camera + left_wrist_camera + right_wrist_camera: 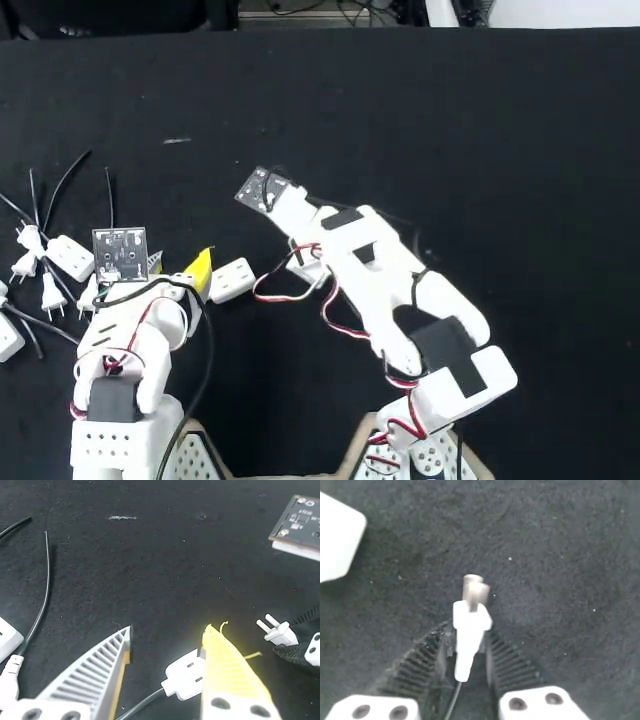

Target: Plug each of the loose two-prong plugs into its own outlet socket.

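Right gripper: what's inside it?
The right gripper holds a white plastic two-prong plug, prongs pointing outward. Its dark cable is mostly covered by the ribbed black fingers.

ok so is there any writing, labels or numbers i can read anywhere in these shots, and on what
No text can be read.
Left arm's circuit board: tiny marks, too small to read.
Right arm's circuit board: tiny marks, blurred.
White plug in the right gripper: no print visible.
White socket: no print visible.
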